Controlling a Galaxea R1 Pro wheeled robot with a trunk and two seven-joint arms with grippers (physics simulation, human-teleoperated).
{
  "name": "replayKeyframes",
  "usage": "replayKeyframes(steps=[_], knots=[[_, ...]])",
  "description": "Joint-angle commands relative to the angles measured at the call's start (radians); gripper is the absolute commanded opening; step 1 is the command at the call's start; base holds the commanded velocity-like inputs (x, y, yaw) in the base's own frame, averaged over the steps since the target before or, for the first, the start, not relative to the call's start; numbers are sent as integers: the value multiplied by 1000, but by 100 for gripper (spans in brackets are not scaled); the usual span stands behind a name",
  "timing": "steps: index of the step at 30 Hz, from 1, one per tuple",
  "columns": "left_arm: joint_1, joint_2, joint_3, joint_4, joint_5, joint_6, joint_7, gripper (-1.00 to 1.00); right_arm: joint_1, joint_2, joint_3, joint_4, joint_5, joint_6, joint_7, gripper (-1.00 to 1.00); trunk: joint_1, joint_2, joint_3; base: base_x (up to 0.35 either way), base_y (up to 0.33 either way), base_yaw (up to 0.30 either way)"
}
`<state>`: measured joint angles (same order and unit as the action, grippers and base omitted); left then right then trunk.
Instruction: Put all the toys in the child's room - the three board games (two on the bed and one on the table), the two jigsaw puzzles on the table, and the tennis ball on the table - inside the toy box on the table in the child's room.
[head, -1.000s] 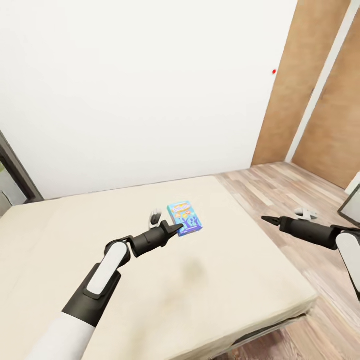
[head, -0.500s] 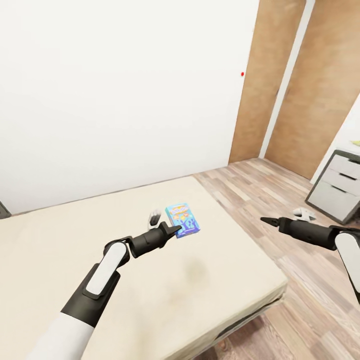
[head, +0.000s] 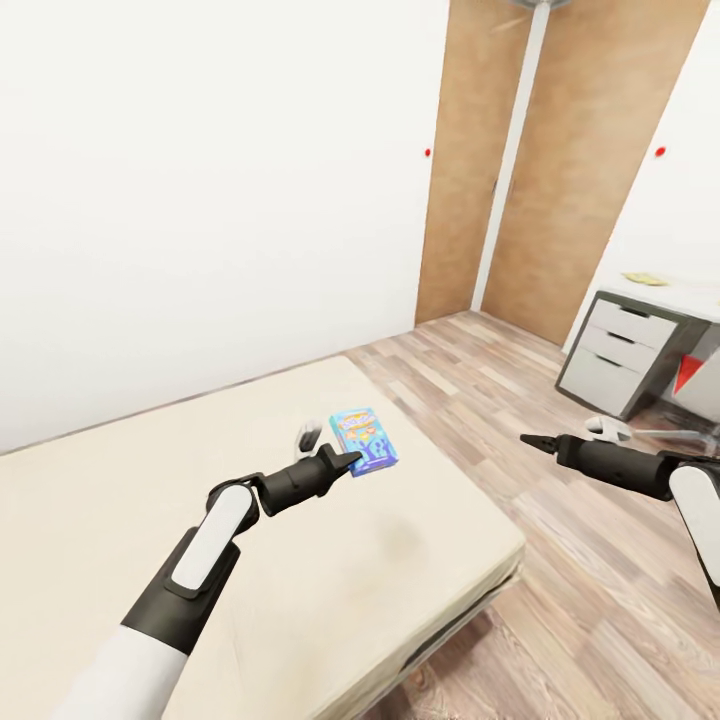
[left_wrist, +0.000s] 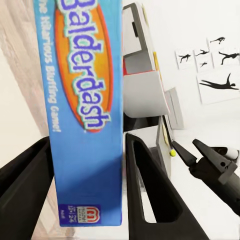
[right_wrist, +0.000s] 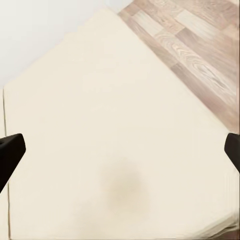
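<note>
Balderdash board game (head: 364, 441) sits clamped in the left gripper (head: 345, 462), lifted above the bed (head: 120, 500), at about 6 o'clock from the middle of the head view. In the left wrist view the blue box (left_wrist: 85, 115) fills the gap between the 2 dark fingers (left_wrist: 145, 200), which press against both of its sides, its orange title running along the face. The left arm (head: 210, 545) reaches from 7 o'clock toward the centre.

Out at 3 o'clock the right gripper (head: 532, 441) hangs over the wooden floor (head: 600, 560), well apart from the game. In the right wrist view its 2 fingertips (right_wrist: 10, 150) stand far apart at opposite edges with nothing between them, released, looking down at the bare mattress (right_wrist: 115, 150).

At 2 o'clock a grey drawer unit (head: 620, 350) stands against the wall, beside wooden door panels (head: 540, 160).
</note>
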<state>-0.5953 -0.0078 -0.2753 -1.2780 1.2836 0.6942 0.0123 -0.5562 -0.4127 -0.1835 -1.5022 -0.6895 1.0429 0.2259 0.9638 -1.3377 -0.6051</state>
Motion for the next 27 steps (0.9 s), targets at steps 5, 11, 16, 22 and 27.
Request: replayKeyframes(steps=[5,11,16,22,27], knots=[[5,0,7,-1,6,3,1,-100,-1,0,-2,-1,10,4,10,100,-19,35,15,0,0,-283],[10,-1,37,-1,4,2,0,-100,-1,0,-2,-1,10,4,10,100,-42,77,34,0,0,-283],[15,-1,56,-3,4,2,-4,-100,-1,0,-2,-1,10,4,10,100,-61,112,49,0,0,-283],[19,-1,66,-10,4,2,-8,-100,-1,0,-1,-1,10,4,10,100,-84,154,68,0,0,-283],[20,-1,68,-12,4,3,-9,-100,0,0,-1,-2,10,4,10,100,-104,189,84,0,0,-283]])
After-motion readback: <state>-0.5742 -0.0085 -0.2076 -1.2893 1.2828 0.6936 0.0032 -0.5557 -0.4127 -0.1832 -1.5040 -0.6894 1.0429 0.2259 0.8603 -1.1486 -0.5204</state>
